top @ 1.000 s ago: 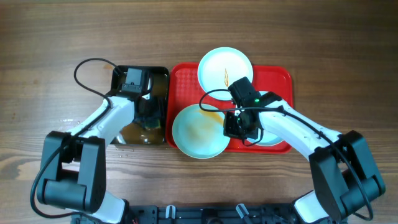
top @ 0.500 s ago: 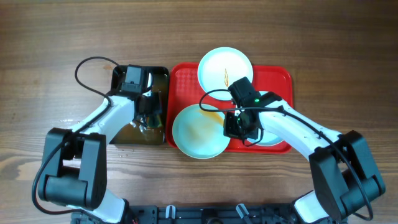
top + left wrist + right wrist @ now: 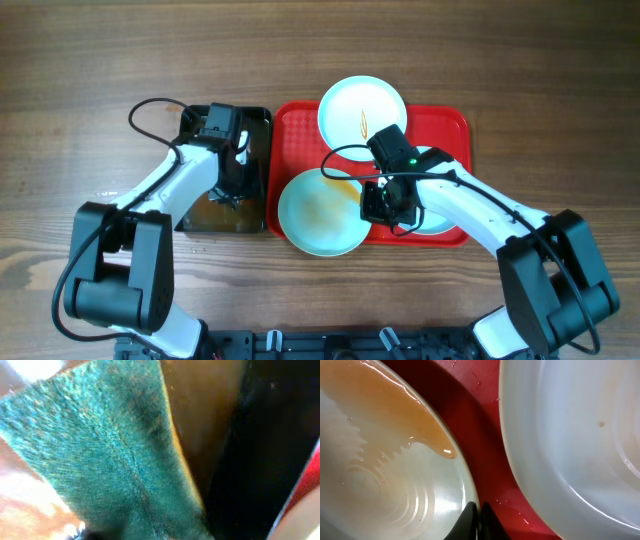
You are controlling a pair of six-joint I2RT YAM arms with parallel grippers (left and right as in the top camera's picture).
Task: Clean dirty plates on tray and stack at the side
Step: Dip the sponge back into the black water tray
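Observation:
Three pale plates are on the red tray (image 3: pixel 290 125): one at the back (image 3: pixel 362 110) with an orange streak, one at the front left (image 3: pixel 318 212) smeared orange-brown and overhanging the tray's front edge, one at the right (image 3: pixel 440 215) mostly under my right arm. My right gripper (image 3: pixel 384 205) is shut on the front-left plate's rim; the right wrist view shows the fingers (image 3: pixel 476 521) pinching that rim, with sauce pooled on the plate (image 3: pixel 380 470) and the right plate (image 3: pixel 570 435) beside it. My left gripper (image 3: pixel 238 168) is over the black tub, closing on a green sponge (image 3: pixel 100 450) that fills its view.
The black tub (image 3: pixel 262 125) stands against the tray's left side and holds brownish water (image 3: pixel 212 213). Its dark wall (image 3: pixel 260 460) and the tray's red edge (image 3: pixel 311 485) show in the left wrist view. Wooden table (image 3: pixel 100 60) lies all around.
My left gripper has moved toward the near end of the tub with the sponge. The right gripper and the plates have not moved.

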